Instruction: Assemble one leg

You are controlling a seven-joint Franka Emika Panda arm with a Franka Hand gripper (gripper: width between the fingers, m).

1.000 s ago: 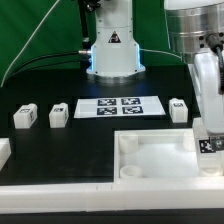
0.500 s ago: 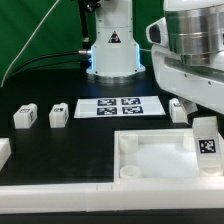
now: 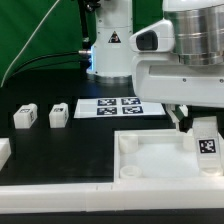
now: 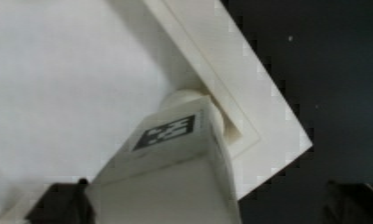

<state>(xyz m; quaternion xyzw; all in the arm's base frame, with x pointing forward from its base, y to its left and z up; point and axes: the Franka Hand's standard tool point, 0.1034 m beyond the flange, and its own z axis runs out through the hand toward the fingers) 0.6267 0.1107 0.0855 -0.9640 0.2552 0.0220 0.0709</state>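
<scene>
Jaws: spread, not clamping. In the wrist view one dark fingertip (image 4: 58, 202) sits just beside the leg (image 4: 165, 165), the other is well apart from it, and the leg stands between them. Leg position: upright at the exterior view's right, at the right end of the square panel (image 3: 150, 160), tag face turned toward the near side. The wrist view shows its lower end meeting the raised rim at a panel corner. Whether it is fully seated there cannot be told, as the joint itself is hidden by the leg body. Judgement: the leg is at that corner because that is where it mounts. The jaws straddle it loosely, either for a fresh bite to turn it in or to let go; which one cannot be told from this moment. Arm (image 3: 185, 55): hangs over the panel's far right, its bulky white wrist housing filling the upper right of the exterior view, hand pointing straight down along the leg's axis. That pose suits twisting about the vertical. Elsewhere on the desk (image 3: 60, 140): two spare legs (image 3: 40, 116) lie side by side at the exterior view's left, well apart from the panel. The marker board (image 3: 120, 107) lies flat at centre far, untouched. Risk: an unclamped leg could tip if nudged.
</scene>
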